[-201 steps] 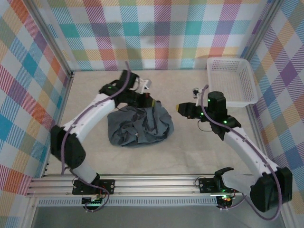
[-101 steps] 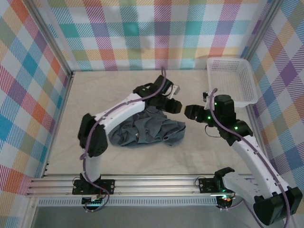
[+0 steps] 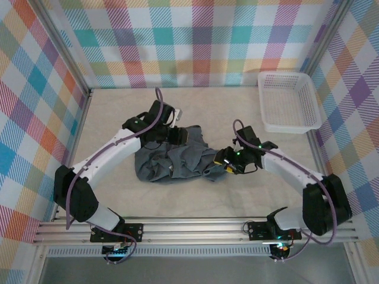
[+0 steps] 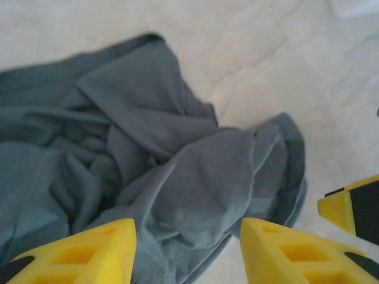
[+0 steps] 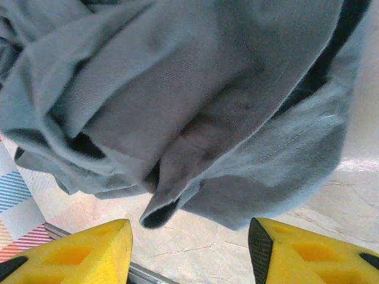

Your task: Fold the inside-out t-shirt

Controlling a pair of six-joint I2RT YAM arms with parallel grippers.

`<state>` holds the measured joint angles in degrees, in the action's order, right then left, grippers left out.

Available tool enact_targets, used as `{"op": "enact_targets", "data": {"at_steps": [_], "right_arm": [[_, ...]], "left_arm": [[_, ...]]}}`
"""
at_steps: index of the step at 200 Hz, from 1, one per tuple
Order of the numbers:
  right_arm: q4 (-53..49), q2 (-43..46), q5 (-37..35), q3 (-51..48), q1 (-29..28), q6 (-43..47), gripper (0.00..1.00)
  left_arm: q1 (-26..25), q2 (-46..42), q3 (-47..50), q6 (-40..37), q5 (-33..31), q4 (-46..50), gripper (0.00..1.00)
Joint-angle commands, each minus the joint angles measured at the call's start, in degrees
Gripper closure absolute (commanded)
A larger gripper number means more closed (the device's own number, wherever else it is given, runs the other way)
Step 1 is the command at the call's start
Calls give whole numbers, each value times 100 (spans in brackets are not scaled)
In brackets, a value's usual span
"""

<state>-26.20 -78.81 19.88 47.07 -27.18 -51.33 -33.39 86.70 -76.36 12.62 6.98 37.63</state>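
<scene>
Both grippers had drawn farther from the white plastic mesh basket (image 3: 265, 115) than half a second before, when they nearly met tip to tip.

From above, we saw the dark slate blue-grey soft cloth t-shirt (image 3: 169, 160) lying crumpled in a heap on the pale beige table (image 3: 249, 195), well to the left of the basket and nearer the arm bases than it. The left gripper (image 3: 181, 135) hung over the heap's far edge, well apart from the basket. The right gripper (image 3: 222, 165) sat low at the edge of the heap that faced the basket.

Through the left wrist camera, we saw its two yellow fingers (image 4: 89, 251) spread wide and empty, with the t-shirt's (image 4: 177, 154) loose folds below them. One yellow finger (image 4: 352, 204) of the other arm showed at the right, beside the cloth's edge.

Through the right wrist camera, we saw its yellow fingers (image 5: 308, 248) also parted, with nothing held between them. Bunched cloth and a stitched hem of the t-shirt (image 5: 195, 100) lay just ahead of them, above a strip of bare table. We could not tell whether the fingers touched the cloth.
</scene>
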Motion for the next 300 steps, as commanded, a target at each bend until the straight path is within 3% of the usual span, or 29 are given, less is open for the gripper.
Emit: {"op": "enact_targets", "data": {"at_steps": [1, 28, 53, 64, 94, 112, 140, 166, 184, 193, 203, 220, 231, 267, 300], "right_arm": [[447, -366, 320, 52, -101, -428, 46], [602, -538, 215, 239, -120, -357, 59], [504, -667, 57, 302, -121, -247, 91], [454, -706, 104, 342, -121, -200, 100], [228, -71, -299, 404, -121, -30, 100], [9, 394, -739, 455, -122, 69, 100], [385, 765, -579, 515, -133, 299, 100], [453, 700, -648, 497, -156, 633, 100], [631, 663, -439, 154, -171, 733, 100], [669, 766, -505, -54, -173, 704, 100], [591, 947, -755, -231, -171, 718, 96], [321, 1280, -1431, -496, -174, 759, 86], [99, 1451, -1804, -650, -165, 616, 85], [-26, 1634, -1547, -518, -165, 1218, 75], [-753, 853, -1333, 462, -401, 2802, 64]], "left_arm": [[-11, -65, 17, 65, -7, -25, 50], [-11, -46, -11, 46, -29, -27, 50], [-6, -54, 40, 64, -44, -28, 50], [-10, -65, 78, 51, -102, 6, 50], [65, -294, 452, 264, -398, 317, 50], [104, -631, 932, 465, -81, 232, 49], [-47, -871, 1908, 1293, 984, -190, 40], [-246, -859, 2618, 1798, 1167, -990, 27], [-247, -588, 2585, 1914, 1217, -1362, 26], [-243, -386, 2465, 1895, 1178, -1429, 29], [-239, -194, 2342, 1844, 1052, -1404, 43], [-163, 118, 2117, 1719, 662, -1179, 76], [-48, 229, 2064, 1609, 505, -1124, 100], [379, 195, 1926, 1238, 356, -1001, 100], [587, 145, 1739, 1043, 209, -861, 100]]}}
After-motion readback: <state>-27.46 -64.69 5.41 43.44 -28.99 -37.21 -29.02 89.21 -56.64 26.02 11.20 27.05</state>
